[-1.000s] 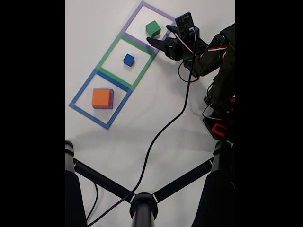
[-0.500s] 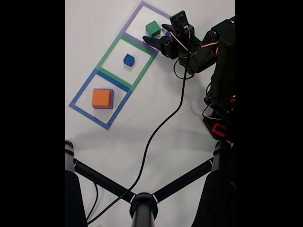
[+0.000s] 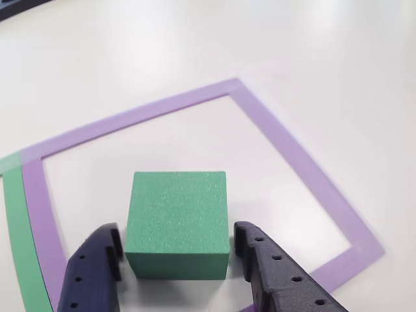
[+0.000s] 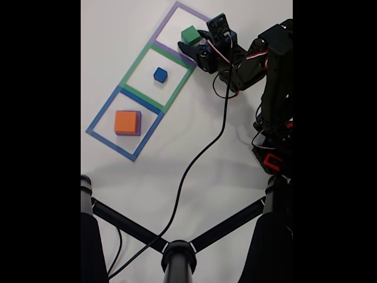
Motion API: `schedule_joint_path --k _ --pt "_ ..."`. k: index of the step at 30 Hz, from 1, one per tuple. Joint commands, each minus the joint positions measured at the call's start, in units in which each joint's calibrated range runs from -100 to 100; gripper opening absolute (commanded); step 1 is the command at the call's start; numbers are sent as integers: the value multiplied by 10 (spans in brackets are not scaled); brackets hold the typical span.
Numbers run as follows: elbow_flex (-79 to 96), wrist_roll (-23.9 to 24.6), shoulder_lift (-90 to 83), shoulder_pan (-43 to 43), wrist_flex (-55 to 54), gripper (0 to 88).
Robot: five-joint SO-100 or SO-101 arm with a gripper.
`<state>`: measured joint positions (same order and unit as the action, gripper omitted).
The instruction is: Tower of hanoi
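Since the earlier frames my claw (image 4: 196, 42) has been sliding up and left across the worktop (image 4: 194, 147), and it is now reaching into the purple tape square (image 4: 175, 10) right at the green block (image 4: 189, 35). In the other view the claw (image 3: 177, 260) is standing spread, one dark finger (image 3: 97, 266) on each side of the green block (image 3: 177, 221), and I am seeing slim gaps rather than contact.

The blue cube (image 4: 160, 74) is sitting alone in the green tape square (image 4: 136, 62), well apart from the claw. The salmon-orange block (image 4: 126, 122) is resting on the purple block (image 4: 139, 124) inside the blue tape square (image 4: 101, 115).

A black cable (image 4: 194, 165) is trailing from the arm down to a black stand (image 4: 178, 254) at the bottom edge. The white worktop beyond the far purple tape (image 3: 286, 149) is lying open.
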<state>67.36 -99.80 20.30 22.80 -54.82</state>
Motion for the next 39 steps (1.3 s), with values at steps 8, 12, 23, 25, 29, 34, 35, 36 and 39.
schedule_joint_path --k 8,12,23,25,29,34,35,36,39 --pt "-13 -2 -3 -3 -12 44" --pt "-5 -2 -22 -2 -3 47" --pt "53 -2 -335 -16 292 47" --pt "52 -2 -409 -20 381 45" --pt "10 -2 -552 -28 618 37" --pt "-146 -2 -647 -55 944 43" --pt "-175 -2 -657 -62 986 42" --pt "-203 -2 -669 -73 1026 43" --pt "-283 -2 -693 -107 1126 43"
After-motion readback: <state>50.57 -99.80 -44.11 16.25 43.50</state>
